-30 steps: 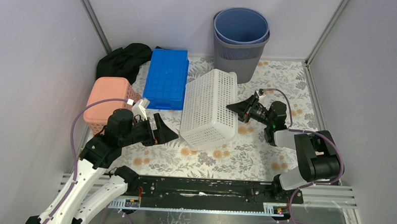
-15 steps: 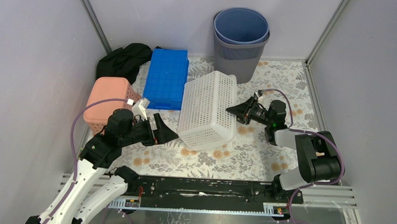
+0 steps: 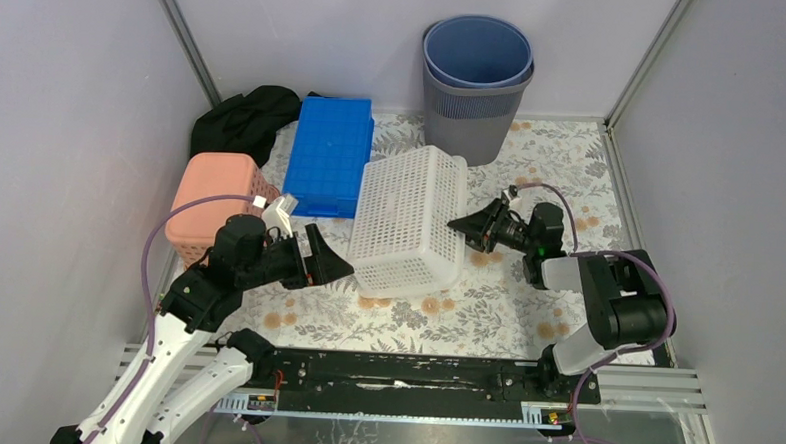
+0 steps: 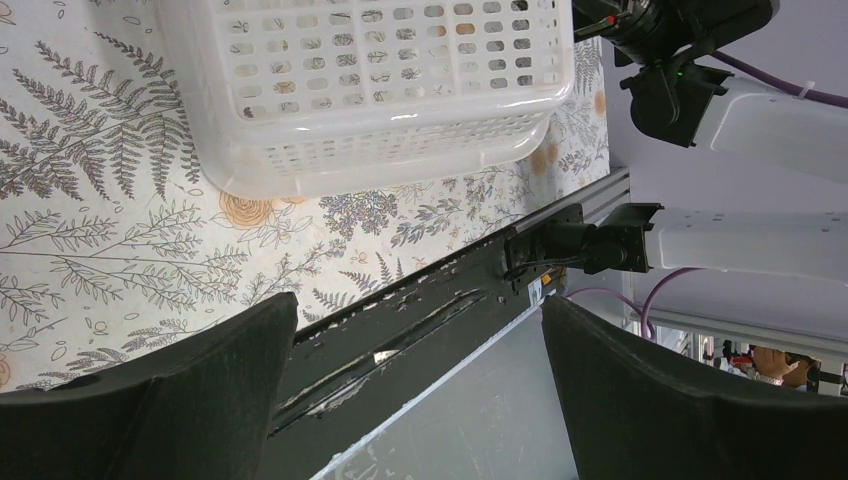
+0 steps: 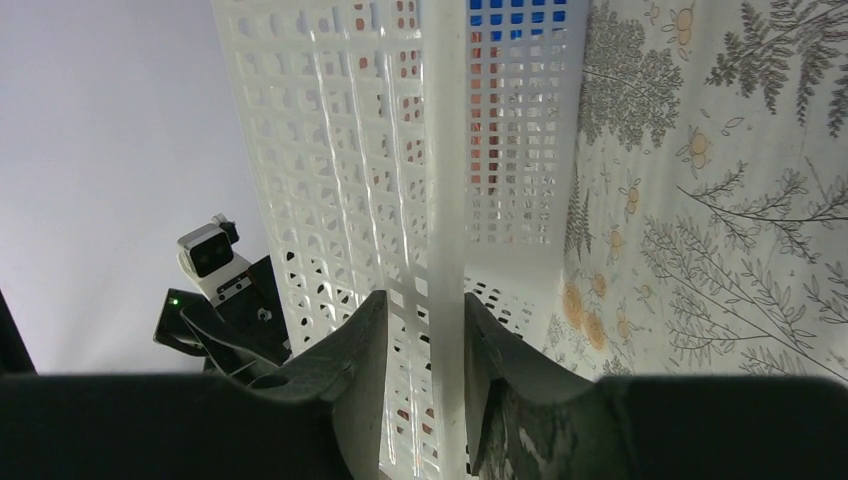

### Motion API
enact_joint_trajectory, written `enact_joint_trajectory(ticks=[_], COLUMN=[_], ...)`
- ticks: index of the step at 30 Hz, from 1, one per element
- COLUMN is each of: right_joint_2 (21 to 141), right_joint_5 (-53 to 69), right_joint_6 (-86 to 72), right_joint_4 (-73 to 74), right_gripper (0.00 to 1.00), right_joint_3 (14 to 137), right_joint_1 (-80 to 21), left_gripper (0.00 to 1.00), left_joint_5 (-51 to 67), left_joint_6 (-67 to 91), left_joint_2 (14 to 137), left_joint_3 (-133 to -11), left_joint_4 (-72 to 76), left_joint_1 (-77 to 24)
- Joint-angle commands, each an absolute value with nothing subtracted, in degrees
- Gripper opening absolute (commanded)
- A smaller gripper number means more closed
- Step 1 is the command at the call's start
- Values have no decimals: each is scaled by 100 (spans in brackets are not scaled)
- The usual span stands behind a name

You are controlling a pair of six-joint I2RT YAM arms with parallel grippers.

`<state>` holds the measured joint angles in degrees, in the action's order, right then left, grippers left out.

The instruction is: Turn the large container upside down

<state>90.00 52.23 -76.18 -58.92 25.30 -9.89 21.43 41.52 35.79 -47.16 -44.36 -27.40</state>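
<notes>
The large container is a white perforated basket [image 3: 409, 223] held tilted over the flowered table, long side running front to back. The left wrist view has its near end wall [image 4: 370, 90] at the top. My right gripper [image 3: 461, 223] reaches in from the right, low over the table. It is closing on the basket's right-hand rim [image 5: 442, 200], which runs up between its two fingers [image 5: 424, 296]. My left gripper [image 3: 333, 249] hovers open just left of the basket's near corner, not touching it. Only the table edge and the rail show between its fingers [image 4: 419, 300].
A grey bin with a blue one nested inside [image 3: 475, 75] stands at the back. A blue flat crate [image 3: 329, 154], a pink basket [image 3: 210, 189] and black cloth [image 3: 245, 115] fill the back left. A black rail [image 3: 402, 373] edges the table's front.
The basket has tipped down a little but is still tilted, and has shifted slightly left. The right gripper followed its rim down. The left arm has not moved.
</notes>
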Motion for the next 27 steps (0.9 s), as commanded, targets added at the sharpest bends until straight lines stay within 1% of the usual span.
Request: enact_joint_trajectory(ticks=[1,10,14,19,25,27], right_joint_2=[9256,9582,9804,9989,10166,10181], right_joint_5=[5265,5284,5291,5292,5283,5277], right_joint_6=[-7289,-7266,-7296,-7296,-7312,-7268], right_joint_4=[-5774,-6033,-6175,-6280,-6386,-6325], right_gripper=[34,33,28,26,19,18], right_joint_3=[2393,2333,2340,2347,2385,2427], right_joint_1=[-950,-904,-886,-877,-865,-867], left_gripper=[100,100,100,100,100,100], left_joint_5=[2127,2117,2111,2094,2080,2074], left_joint_6=[4087,4078,4063,4052,4043,4044], left_joint_2=[3572,3580,3618,3650,3664,3669], left_joint_3=[-4837,-4791,-4790,-4781,-4773,-4780], left_joint_4=[-4417,-4415,-4416,-4406,-4403,-4407], left_joint_1=[-2773,-2777,-2777,-2777,-2777,-2777])
